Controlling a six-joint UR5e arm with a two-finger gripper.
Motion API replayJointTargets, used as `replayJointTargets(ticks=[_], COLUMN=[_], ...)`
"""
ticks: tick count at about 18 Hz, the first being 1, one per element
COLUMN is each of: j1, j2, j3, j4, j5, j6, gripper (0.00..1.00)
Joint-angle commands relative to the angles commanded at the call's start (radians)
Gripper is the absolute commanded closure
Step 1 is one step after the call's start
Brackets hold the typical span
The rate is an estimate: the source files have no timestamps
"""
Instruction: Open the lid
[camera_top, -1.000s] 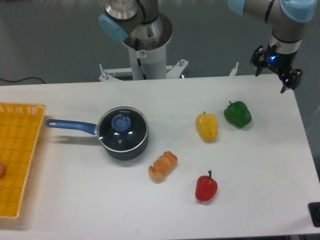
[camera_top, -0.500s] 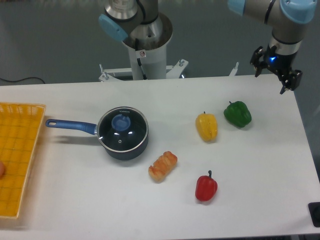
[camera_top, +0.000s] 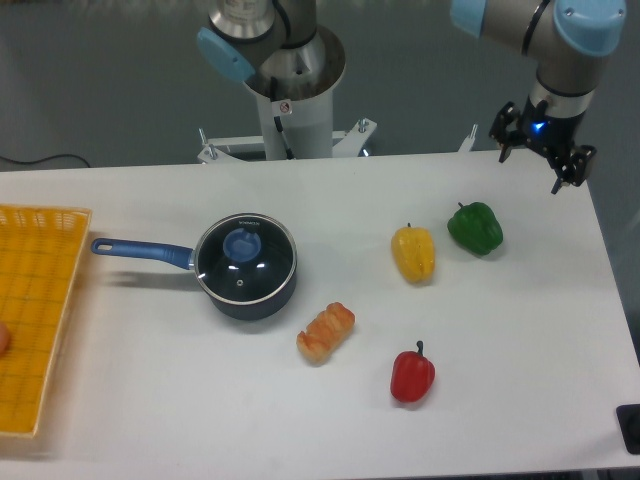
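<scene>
**Gripper begins to drift from the far corner; lid untouched**

The gripper (camera_top: 533, 158) hangs above the table's (camera_top: 520, 330) back right corner, at about two o'clock in the view, its two fingers spread apart with nothing between them. Compared with half a second ago it has shifted slightly towards nine o'clock and turned a little at the wrist. That is a small move, and it reads as the start of a reach across the table rather than any contact.

The lid (camera_top: 245, 258) sits flat and closed on the saucepan (camera_top: 240, 290), left of centre at about nine o'clock from the middle of the table, its blue knob (camera_top: 242, 243) facing up. It lies well apart from the gripper. The yellow pepper (camera_top: 413, 254) and green pepper (camera_top: 475, 228) stand between the two, low on the table.

The whole approach to the knob remains to be done, and so does the lifting.
</scene>
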Motion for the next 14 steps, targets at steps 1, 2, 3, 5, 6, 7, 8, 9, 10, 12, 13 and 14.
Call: replayJointTargets(ticks=[1, 2, 3, 5, 6, 7, 8, 9, 10, 12, 13, 14], j1=[-0.002, -0.006, -0.011, -0.057, -0.075, -0.098, -0.119, -0.132, -0.153, -0.193, -0.205, -0.216], j2=[0.0, 0.0, 0.003, 0.003, 0.003, 0.002, 0.0, -0.002, -0.015, -0.035, -0.043, -0.044], j3=[0.0, -0.002, -0.003, -0.005, -0.005, -0.005, -0.005, -0.002, 0.008, 0.012, 0.014, 0.012], j4=[0.0, 0.0, 0.0, 0.003, 0.002, 0.0, -0.005, -0.008, -0.009, -0.012, -0.012, -0.014], j5=[-0.024, -0.049, -0.06, -0.049, -0.04, -0.028, -0.02, -0.022, -0.025, -0.02, -0.02, -0.02], j6=[-0.002, -0.008, -0.03, -0.13, -0.185, -0.227, -0.254, -0.28, -0.337, -0.412, -0.429, -0.436], gripper=[0.0, 0.0, 0.0, 0.0, 0.0, 0.0, 0.0, 0.0, 0.0, 0.0, 0.0, 0.0])
